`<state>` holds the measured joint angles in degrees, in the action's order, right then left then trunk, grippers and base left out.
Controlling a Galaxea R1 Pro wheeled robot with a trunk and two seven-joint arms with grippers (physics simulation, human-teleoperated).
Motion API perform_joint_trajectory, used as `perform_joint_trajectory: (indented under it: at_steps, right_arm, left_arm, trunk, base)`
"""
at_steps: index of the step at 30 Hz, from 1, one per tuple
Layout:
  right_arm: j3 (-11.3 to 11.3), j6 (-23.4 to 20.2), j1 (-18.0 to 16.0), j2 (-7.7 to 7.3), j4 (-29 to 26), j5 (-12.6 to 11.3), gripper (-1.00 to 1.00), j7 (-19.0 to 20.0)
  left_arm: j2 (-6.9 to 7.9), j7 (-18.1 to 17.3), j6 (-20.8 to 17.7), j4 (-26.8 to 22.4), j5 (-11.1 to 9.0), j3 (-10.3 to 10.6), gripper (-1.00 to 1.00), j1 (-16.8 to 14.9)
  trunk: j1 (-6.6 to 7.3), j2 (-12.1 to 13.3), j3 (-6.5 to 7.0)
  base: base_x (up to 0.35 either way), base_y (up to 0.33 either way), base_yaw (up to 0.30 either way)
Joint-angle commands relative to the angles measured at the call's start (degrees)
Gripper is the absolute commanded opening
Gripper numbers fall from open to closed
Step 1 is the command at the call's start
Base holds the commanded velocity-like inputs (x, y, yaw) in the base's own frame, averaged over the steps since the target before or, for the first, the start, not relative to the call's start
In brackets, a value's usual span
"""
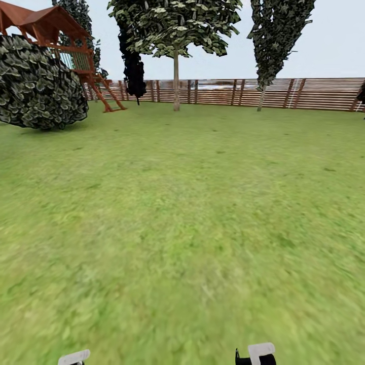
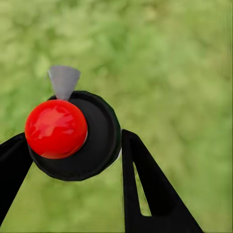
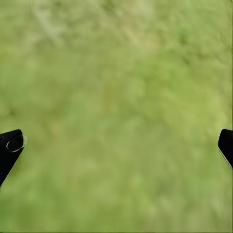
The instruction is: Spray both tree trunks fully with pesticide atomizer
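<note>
Hidden or cut off: the arms are cropped by the head view's lower edge; a white part low at the left and a white-and-black part low at the right are all that can be made out of them there.
Pesticide atomizer (image 2: 73,136): seen from above in the left wrist view, red top over a round black body, with a grey cone-shaped nozzle beside the top. Its lower body and base are hidden.
Left gripper (image 2: 77,160): jaws clenched around the atomizer, one dark finger (image 2: 12,170) against each side of the black body. The finger roots run out of frame.
Right gripper (image 3: 116,145): jaws released and spread wide, nothing between them. Just the two dark fingertips (image 3: 10,145) enter at opposite edges.
Lawn (image 1: 192,218): green grass in both wrist views, blurred, no detail legible; wide and flat in the head view.
Fence (image 1: 314,94): brown horizontal slats along the far side.
Tree (image 1: 176,76): pale straight trunk, foliage high, standing before the fence; its crown is cut by the top edge.
Second tree (image 1: 276,45): slimmer, to the right, near the fence.
Bush (image 1: 40,86): large, dark, at far left.
Wooden play structure (image 1: 66,40): behind the bush, partly covered by it.
</note>
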<state>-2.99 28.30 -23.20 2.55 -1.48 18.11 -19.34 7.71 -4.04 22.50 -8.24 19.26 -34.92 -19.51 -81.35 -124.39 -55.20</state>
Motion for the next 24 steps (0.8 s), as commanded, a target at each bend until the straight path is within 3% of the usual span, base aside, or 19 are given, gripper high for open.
perform_joint_trajectory:
  at_steps: [1,24]
  right_arm:
    - [0.0,0.0,0.0,-0.06,0.0,0.0,1.00,0.0]
    - [0.0,0.0,0.0,-0.09,0.1,0.0,1.00,0.0]
  left_arm:
    - [-0.04,0.0,0.0,0.0,0.0,0.0,-1.00,0.0]
    - [-0.33,0.2,0.0,0.1,0.0,0.0,-1.00,0.0]
  trunk:
    - [0.00,0.0,0.00]
    - [0.00,0.0,0.00]
  base:
    - [0.338,0.000,0.000]
    - [0.338,0.000,0.000]
